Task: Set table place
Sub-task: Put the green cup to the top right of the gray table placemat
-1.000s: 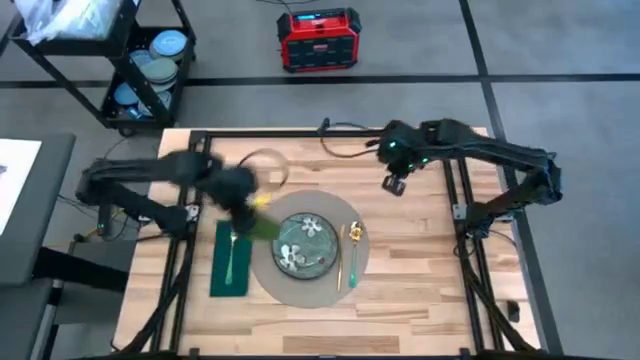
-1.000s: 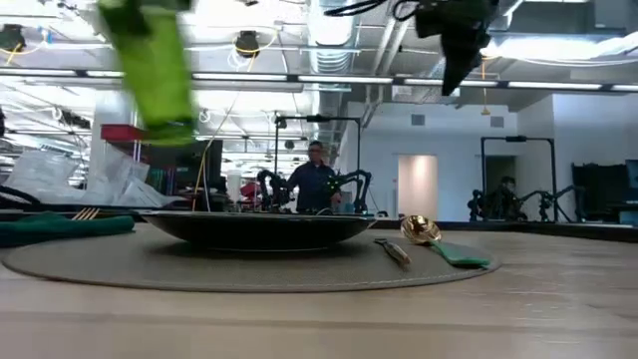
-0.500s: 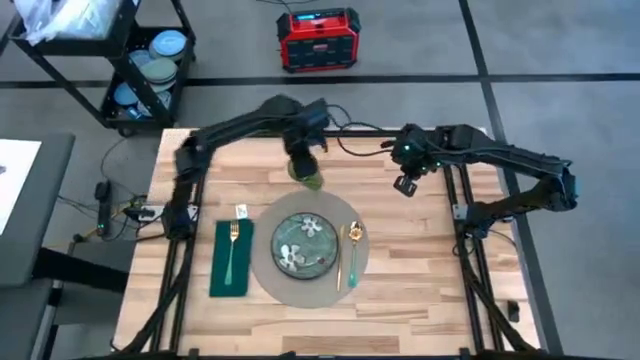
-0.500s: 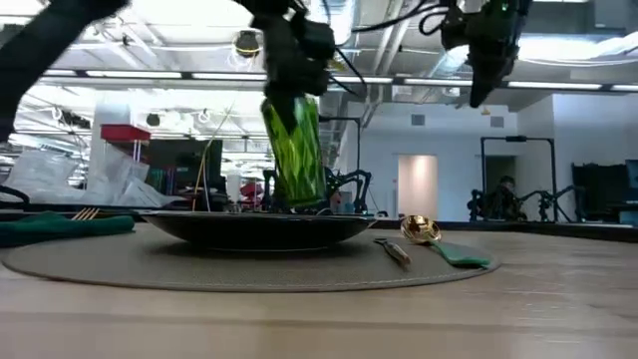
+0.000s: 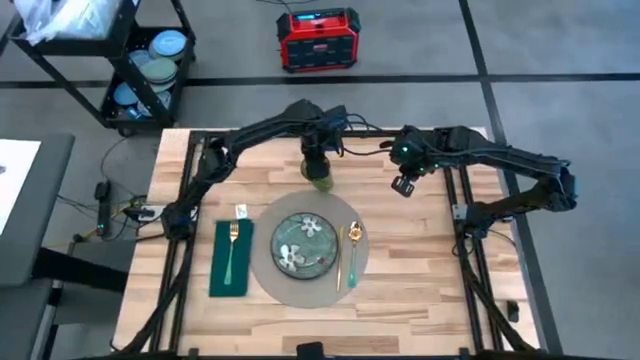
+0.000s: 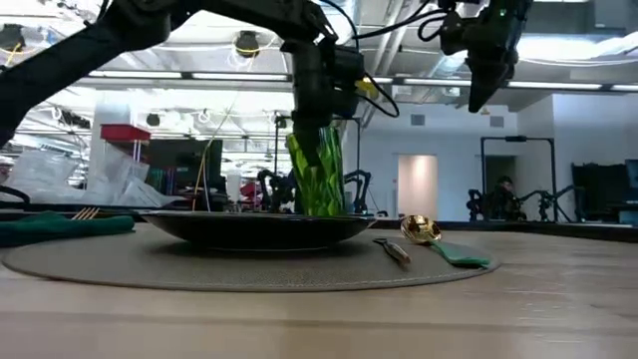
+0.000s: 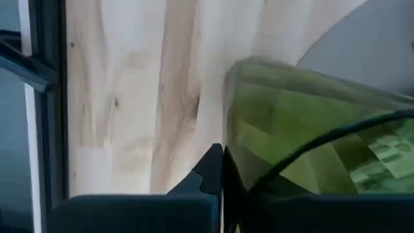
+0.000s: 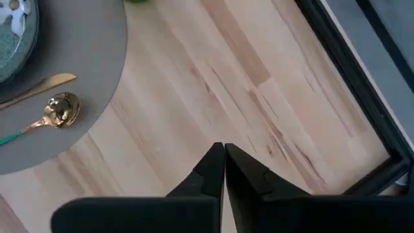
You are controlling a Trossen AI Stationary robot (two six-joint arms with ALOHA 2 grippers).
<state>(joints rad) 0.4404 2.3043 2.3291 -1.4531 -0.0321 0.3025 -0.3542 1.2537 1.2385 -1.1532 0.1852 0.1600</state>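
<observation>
- Left claw [image 5: 316, 166] is clamping a green glass [image 5: 319, 178], lowering it at the placemat's [image 5: 283, 286] 12 o'clock on the surface [image 5: 420, 260].
- Plate, fork, spoon are lying placed; glass release is remaining.
- Right claw [image 5: 400, 186], closed and empty, is hovering at 2 o'clock.

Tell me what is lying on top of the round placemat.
On the placemat sit the floral plate and, beside it, a gold knife and a gold spoon with a green handle. Whatever lies under the plate is hidden.
</observation>
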